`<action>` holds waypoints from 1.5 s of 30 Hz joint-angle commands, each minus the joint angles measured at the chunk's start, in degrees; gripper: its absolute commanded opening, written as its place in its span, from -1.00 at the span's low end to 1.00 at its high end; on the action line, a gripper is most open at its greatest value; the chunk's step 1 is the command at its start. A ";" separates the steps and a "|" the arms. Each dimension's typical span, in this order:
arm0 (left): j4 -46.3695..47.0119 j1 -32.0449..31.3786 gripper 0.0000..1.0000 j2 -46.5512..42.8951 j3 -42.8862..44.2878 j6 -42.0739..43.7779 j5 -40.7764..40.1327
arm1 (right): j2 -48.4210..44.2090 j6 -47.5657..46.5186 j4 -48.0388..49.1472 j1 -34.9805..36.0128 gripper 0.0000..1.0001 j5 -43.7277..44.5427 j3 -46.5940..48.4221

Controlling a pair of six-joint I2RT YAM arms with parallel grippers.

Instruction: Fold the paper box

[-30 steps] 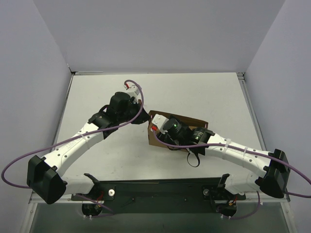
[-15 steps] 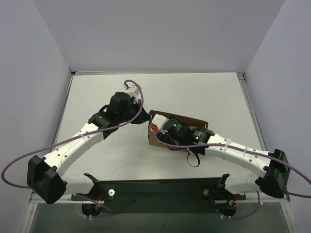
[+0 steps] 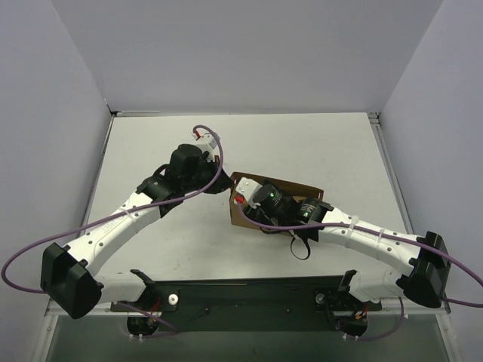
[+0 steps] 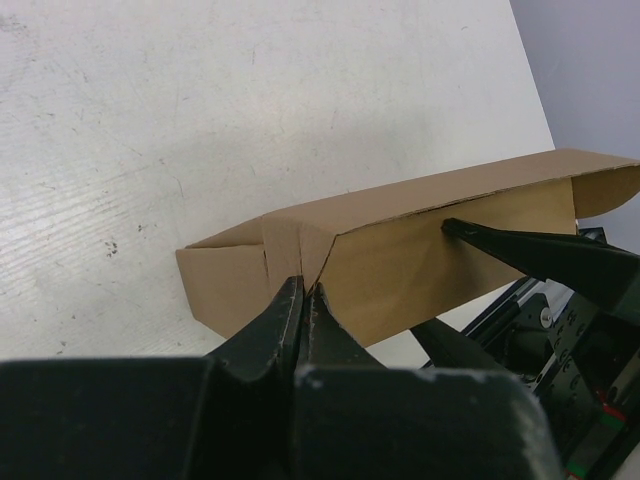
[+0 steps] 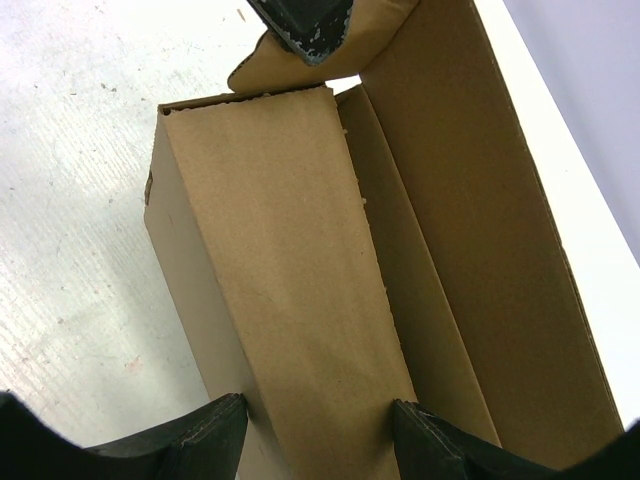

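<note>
The plain brown corrugated cardboard paper box (image 3: 238,214) (image 4: 400,250) (image 5: 290,250) is held up above the middle of the white surface (image 3: 302,143), its long axis running left to right and angling slightly nearer at the right end. The left claw (image 3: 220,176) (image 4: 303,305) is pinched closed on the box's left-end flap. The right claw (image 3: 253,199) (image 5: 320,420) grips a folded long wall between its spread fingers.

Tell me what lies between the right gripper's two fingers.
Between the fingers of the right gripper lies a brown cardboard panel of the paper box, one finger at each long edge; the right wrist view shows it.
</note>
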 commanded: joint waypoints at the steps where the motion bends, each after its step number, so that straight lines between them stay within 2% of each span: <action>1: -0.31 -1.35 -1.00 -2.76 -3.08 1.60 1.00 | 0.88 2.97 -4.19 0.45 0.15 -2.18 -2.39; 7: -0.75 -2.66 -1.00 -2.86 -7.04 2.74 0.30 | 0.27 2.97 -3.93 0.45 0.15 -2.00 -2.48; 21: -6.64 -7.94 -1.00 -1.54 -8.80 5.20 -14.90 | -0.08 3.05 -3.75 0.45 0.15 -1.12 -2.92; 30: -4.10 -7.94 -1.00 -3.30 -5.03 8.18 -15.26 | -0.52 3.76 -3.93 0.54 0.15 -1.04 -3.01; 36: -4.09 -8.03 -1.00 -1.01 -1.51 10.65 -15.26 | -0.52 3.93 -4.19 0.45 0.15 -0.77 -2.92; 37: -3.92 -8.03 -0.97 -0.58 -1.25 11.17 -15.26 | -0.52 4.02 -4.28 0.45 0.15 -0.77 -2.83; 41: -2.69 -7.94 -0.55 -0.66 -0.54 12.05 -15.43 | -0.44 4.02 -4.37 0.37 0.16 -0.68 -2.74; 45: -1.28 -7.94 -0.27 -0.66 0.07 13.02 -15.70 | -0.26 4.11 -4.54 0.37 0.16 -0.68 -2.56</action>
